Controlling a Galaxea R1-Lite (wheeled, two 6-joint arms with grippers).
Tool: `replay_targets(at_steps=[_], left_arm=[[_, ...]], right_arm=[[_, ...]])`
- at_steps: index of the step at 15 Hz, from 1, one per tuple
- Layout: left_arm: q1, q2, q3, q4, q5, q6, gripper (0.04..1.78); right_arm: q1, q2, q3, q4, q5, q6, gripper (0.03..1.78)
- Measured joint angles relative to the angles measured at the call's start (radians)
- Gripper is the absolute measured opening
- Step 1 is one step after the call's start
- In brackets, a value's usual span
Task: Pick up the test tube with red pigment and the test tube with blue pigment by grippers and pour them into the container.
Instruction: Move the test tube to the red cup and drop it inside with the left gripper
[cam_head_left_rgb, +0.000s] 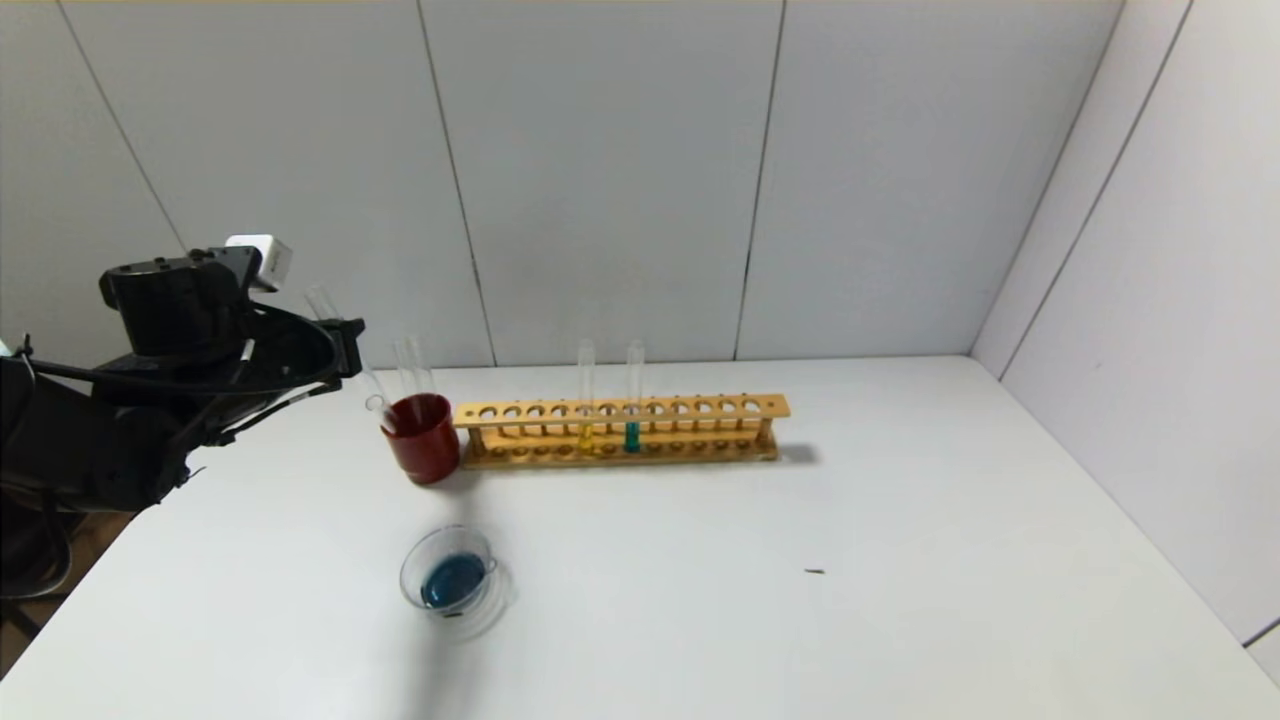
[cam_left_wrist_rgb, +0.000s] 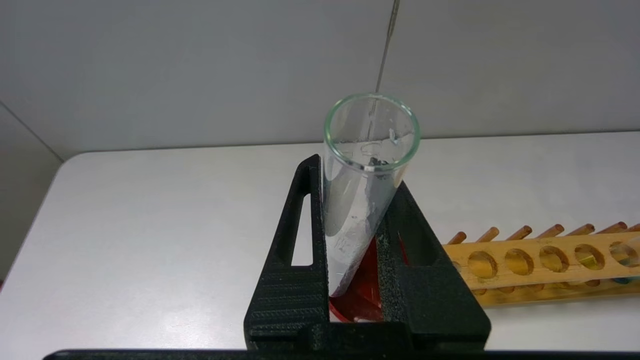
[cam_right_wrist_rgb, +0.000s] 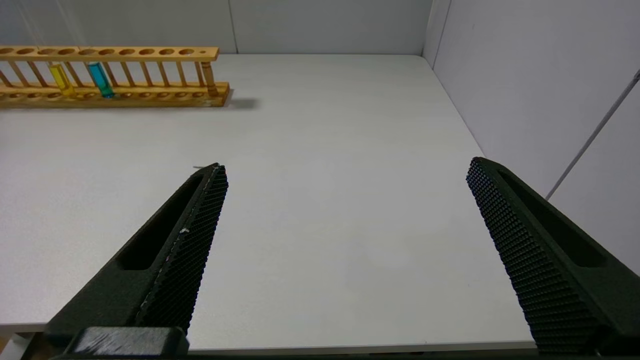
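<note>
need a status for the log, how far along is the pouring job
Looks done: round clear glass dish holds dark blue liquid. In hand: left gripper, jaws shut on an emptied clear glass test tube, lowers it at the dark red cup. Right gripper idles, jaws open. Little seems left.

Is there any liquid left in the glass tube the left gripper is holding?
No, the tube clamped in the left gripper looks clear and empty.

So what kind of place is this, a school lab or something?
Probably a mock chemistry bench in a robot test cell: a wooden test tube rack holding tubes of coloured liquid, a glass dish of blue liquid, and plain white panel walls around a white table.
</note>
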Motion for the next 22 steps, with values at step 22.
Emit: replay_targets(at_steps=[22], left_arm=[[-0.013,0.217,-0.046,-0.085,-0.011,-0.010,0.32]], right_arm=[[0.000,0.000,0.000,0.000,0.000,0.000,1.75]])
